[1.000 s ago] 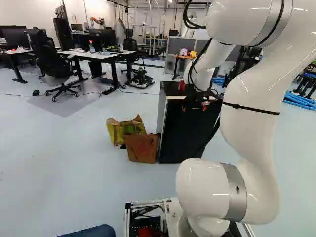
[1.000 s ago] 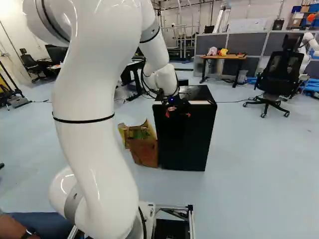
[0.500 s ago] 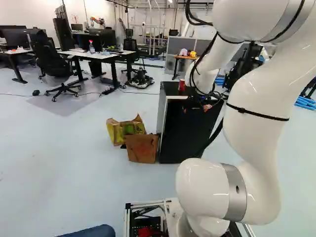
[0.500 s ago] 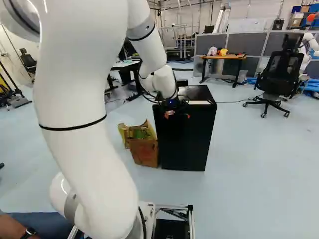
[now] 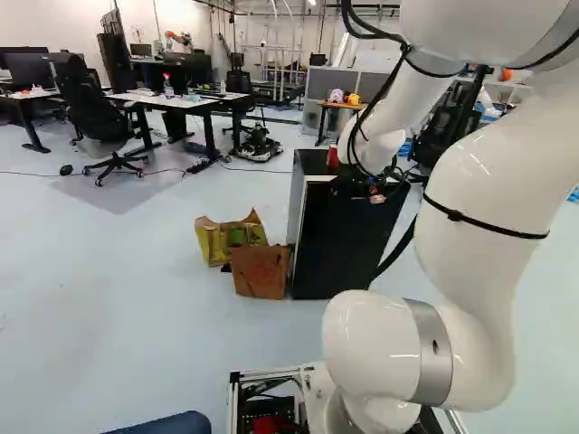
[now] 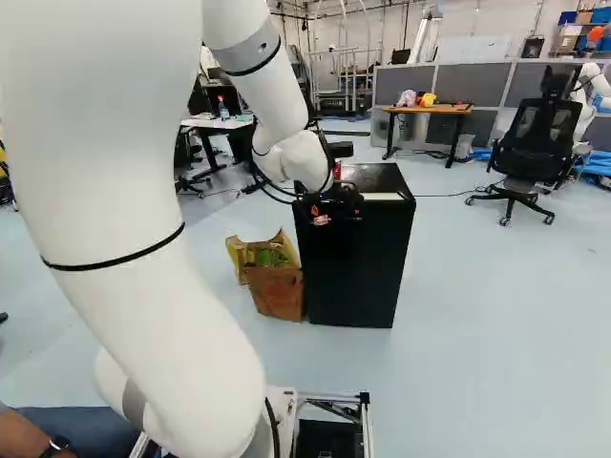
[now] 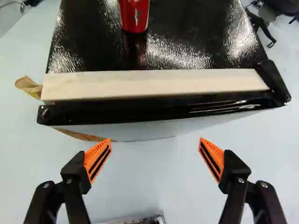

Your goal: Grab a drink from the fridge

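My gripper (image 6: pixel 320 215) hangs at the upper front of the small black fridge (image 6: pixel 355 272) in the right base view. Seen from the wrist, the orange-padded gripper (image 7: pixel 154 147) is open, its fingers wide apart with only floor between them. Ahead of them runs the fridge's front top edge, with a pale strip (image 7: pixel 154 86) behind the black door edge (image 7: pixel 154 111). The fridge door looks closed, so its inside is hidden. On the glossy top stands a red can (image 7: pixel 134 15), upright beyond the strip; it also shows in the left base view as a red can (image 5: pixel 332 157).
A brown paper bag (image 5: pixel 260 271) and a yellow-green bag (image 5: pixel 228 240) stand on the floor against the fridge's left side. Behind are desks (image 5: pixel 179 101), an office chair (image 6: pixel 540 143), a wooden table (image 6: pixel 428 110) and another robot (image 6: pixel 594 81).
The upper arm and elbow have swung outward, rightward in the left base view and leftward in the right one. The gripper has shifted slightly along the fridge's upper front. The base has stayed put.
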Controlling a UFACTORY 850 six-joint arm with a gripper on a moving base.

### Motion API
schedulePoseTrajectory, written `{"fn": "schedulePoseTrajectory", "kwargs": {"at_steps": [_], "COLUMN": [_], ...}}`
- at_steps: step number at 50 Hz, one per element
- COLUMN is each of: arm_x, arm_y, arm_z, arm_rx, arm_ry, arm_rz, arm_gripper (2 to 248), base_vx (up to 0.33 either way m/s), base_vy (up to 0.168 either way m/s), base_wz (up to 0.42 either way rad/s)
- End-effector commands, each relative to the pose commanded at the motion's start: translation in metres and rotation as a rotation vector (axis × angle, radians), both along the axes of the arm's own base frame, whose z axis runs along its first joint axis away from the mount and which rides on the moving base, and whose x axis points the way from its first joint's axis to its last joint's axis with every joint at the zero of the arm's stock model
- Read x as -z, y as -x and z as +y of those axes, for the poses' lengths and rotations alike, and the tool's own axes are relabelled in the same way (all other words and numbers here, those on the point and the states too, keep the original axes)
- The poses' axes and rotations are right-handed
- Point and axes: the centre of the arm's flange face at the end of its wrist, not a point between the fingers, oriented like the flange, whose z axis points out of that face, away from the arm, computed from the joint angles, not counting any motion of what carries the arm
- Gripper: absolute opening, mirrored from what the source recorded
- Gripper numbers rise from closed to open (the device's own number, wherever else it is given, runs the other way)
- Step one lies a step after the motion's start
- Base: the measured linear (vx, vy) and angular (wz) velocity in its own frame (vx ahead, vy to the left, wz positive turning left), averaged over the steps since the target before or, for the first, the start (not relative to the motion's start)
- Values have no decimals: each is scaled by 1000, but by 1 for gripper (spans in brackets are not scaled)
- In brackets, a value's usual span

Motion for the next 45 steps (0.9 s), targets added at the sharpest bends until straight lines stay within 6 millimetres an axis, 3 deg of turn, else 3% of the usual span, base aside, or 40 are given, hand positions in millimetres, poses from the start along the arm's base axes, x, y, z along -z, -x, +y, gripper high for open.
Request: {"fn": "schedulePoseTrajectory", "kwargs": {"at_steps": [32,45], "arm_x": [-22,-29], "arm_y": [-21,-45], "arm_z": [0,5], "arm_rx": [-41,-72], "arm_ry": [47,58], "arm_rz": [-327,-430], "arm_gripper": [247,247], "base_vx": [0,0], "base_vy": [0,0], "base_wz": [0,0]}}
